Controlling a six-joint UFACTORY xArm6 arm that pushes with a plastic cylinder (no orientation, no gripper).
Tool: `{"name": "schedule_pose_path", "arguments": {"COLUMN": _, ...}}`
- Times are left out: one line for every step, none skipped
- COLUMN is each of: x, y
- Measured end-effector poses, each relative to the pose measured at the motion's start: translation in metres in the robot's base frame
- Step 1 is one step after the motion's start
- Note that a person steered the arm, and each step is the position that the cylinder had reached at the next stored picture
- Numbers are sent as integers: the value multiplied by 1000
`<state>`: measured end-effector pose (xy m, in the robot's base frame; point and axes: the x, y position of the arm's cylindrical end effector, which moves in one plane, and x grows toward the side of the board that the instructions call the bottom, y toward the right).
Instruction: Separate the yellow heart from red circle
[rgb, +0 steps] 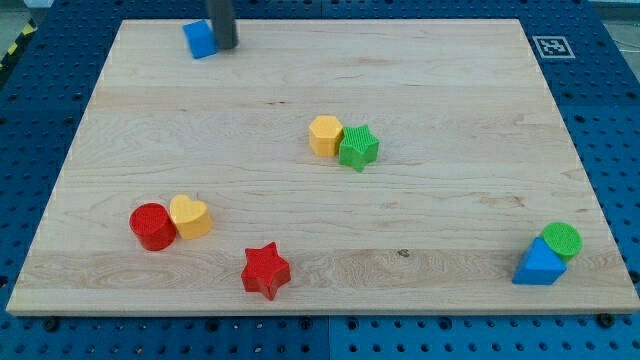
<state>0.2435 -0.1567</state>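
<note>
The yellow heart (190, 216) lies at the view's lower left, touching the red circle (153, 226) on its left side. My tip (226, 45) is at the view's top, far from both, right beside a small blue cube (200, 39) on that cube's right side.
A red star (265, 270) lies below and right of the heart. A yellow hexagon (325, 135) touches a green star (358, 147) near the middle. A blue triangle block (538, 264) and a green circle (561, 241) sit together at the lower right corner of the wooden board (450, 200).
</note>
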Motion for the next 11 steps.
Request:
{"name": "schedule_pose_path", "arguments": {"x": 0, "y": -36}}
{"name": "schedule_pose_path", "arguments": {"x": 13, "y": -23}}
{"name": "schedule_pose_path", "arguments": {"x": 70, "y": -15}}
{"name": "schedule_pose_path", "arguments": {"x": 125, "y": -44}}
{"name": "schedule_pose_path", "arguments": {"x": 172, "y": -85}}
{"name": "schedule_pose_path", "arguments": {"x": 236, "y": -91}}
{"name": "schedule_pose_path", "arguments": {"x": 295, "y": -91}}
{"name": "schedule_pose_path", "arguments": {"x": 335, "y": -72}}
{"name": "schedule_pose_path", "arguments": {"x": 336, "y": 0}}
{"name": "schedule_pose_path", "arguments": {"x": 301, "y": 31}}
{"name": "schedule_pose_path", "arguments": {"x": 265, "y": 28}}
